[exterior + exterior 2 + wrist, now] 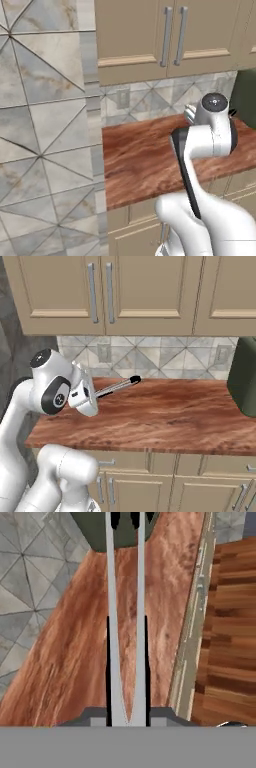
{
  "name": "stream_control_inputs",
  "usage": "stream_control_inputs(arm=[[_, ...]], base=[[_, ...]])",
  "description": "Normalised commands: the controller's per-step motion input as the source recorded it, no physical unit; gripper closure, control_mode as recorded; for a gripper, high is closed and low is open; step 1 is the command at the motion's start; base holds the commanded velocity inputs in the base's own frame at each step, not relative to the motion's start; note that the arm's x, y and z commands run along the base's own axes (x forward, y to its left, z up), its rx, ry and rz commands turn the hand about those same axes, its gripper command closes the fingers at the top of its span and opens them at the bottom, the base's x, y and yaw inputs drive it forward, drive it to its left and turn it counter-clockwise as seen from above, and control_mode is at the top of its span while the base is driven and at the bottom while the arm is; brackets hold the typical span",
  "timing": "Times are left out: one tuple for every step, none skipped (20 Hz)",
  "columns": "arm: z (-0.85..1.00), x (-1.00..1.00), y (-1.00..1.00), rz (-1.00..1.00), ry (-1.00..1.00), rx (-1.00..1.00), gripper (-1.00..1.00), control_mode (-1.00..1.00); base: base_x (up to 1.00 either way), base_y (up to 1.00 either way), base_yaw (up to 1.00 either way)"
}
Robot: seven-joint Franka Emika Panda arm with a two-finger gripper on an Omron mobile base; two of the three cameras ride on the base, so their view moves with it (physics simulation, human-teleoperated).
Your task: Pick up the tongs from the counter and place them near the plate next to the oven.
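Note:
The tongs [119, 386] are slim and silver with black tips. They stick out of my gripper [100, 395] to the right, held in the air above the reddish-brown counter [165, 416]. In the hand view the two silver arms of the tongs [113, 602] run up the middle, away from my gripper [127, 619]. One dark finger [108, 662] presses on each side of them. Their black tips point at a dark green object [90, 532]. My gripper is shut on the tongs. The plate is out of view.
A dark green boxy object [245, 381] stands on the counter at the right, against the tiled backsplash [150, 358]. Beige upper cabinets [125, 291] hang above. At the left the counter [145, 160] ends at a tiled wall [45, 125]. Beyond the counter's front edge lies wooden floor [230, 637].

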Motion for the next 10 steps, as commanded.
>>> stream_control_inputs(arm=[[0.0,0.0,0.0,0.0,0.0,0.0,1.0,1.0],[0.0,0.0,0.0,0.0,0.0,0.0,1.0,1.0],[0.0,0.0,0.0,0.0,0.0,0.0,1.0,1.0],[0.0,0.0,0.0,0.0,0.0,0.0,1.0,1.0],[0.0,0.0,0.0,0.0,0.0,0.0,1.0,1.0],[0.0,0.0,0.0,0.0,0.0,0.0,1.0,1.0],[0.0,0.0,0.0,0.0,0.0,0.0,1.0,1.0],[0.0,0.0,0.0,0.0,0.0,0.0,1.0,1.0],[0.0,0.0,0.0,0.0,0.0,0.0,1.0,1.0],[0.0,0.0,0.0,0.0,0.0,0.0,1.0,1.0]], base=[[-0.42,0.0,-0.75],[-0.39,0.0,-0.8],[-0.38,0.0,-0.83],[-0.34,0.0,-0.87],[-0.33,0.0,-0.89],[-0.3,0.0,-0.91],[-0.29,0.01,-0.93],[-0.29,0.01,-0.93],[-0.29,0.0,-0.94],[-0.28,0.0,-0.95]])
